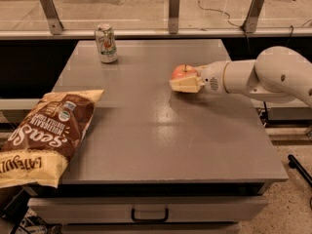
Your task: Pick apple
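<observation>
The apple (182, 72) is small, round and orange-red with a short dark stem, and it is on the right half of the grey table (146, 130). My gripper (185, 81) reaches in from the right on the white arm (273, 74) and is shut on the apple. The cream near finger (185, 85) lies across the apple's front and hides its lower half. The far finger is hidden behind the apple. The apple is at or just above the table top.
A drink can (106, 44) stands upright at the table's back left. A large brown and yellow chip bag (46, 135) lies over the front left edge. A glass railing with metal posts (173, 11) runs behind the table. A drawer handle (149, 214) is below the front edge.
</observation>
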Action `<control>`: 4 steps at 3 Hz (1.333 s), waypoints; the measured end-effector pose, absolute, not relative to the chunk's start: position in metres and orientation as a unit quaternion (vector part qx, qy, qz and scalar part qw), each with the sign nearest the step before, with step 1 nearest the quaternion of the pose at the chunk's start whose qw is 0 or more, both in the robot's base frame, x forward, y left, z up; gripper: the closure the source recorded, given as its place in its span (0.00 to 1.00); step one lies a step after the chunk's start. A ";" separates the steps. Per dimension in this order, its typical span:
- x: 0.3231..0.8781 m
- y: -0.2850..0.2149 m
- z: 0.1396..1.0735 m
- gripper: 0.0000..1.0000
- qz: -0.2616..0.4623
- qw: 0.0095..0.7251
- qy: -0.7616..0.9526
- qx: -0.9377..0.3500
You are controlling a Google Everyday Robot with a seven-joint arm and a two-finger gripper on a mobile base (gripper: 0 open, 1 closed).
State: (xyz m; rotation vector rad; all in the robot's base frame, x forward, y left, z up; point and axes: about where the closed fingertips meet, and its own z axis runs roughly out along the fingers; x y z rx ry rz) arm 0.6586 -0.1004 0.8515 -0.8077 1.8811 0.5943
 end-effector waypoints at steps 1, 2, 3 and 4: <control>0.662 -0.100 0.861 1.00 0.243 0.487 0.768 -0.336; 0.668 -0.108 0.890 1.00 0.251 0.505 0.752 -0.341; 0.670 -0.113 0.922 1.00 0.254 0.531 0.725 -0.358; 0.669 -0.116 0.949 1.00 0.252 0.555 0.698 -0.376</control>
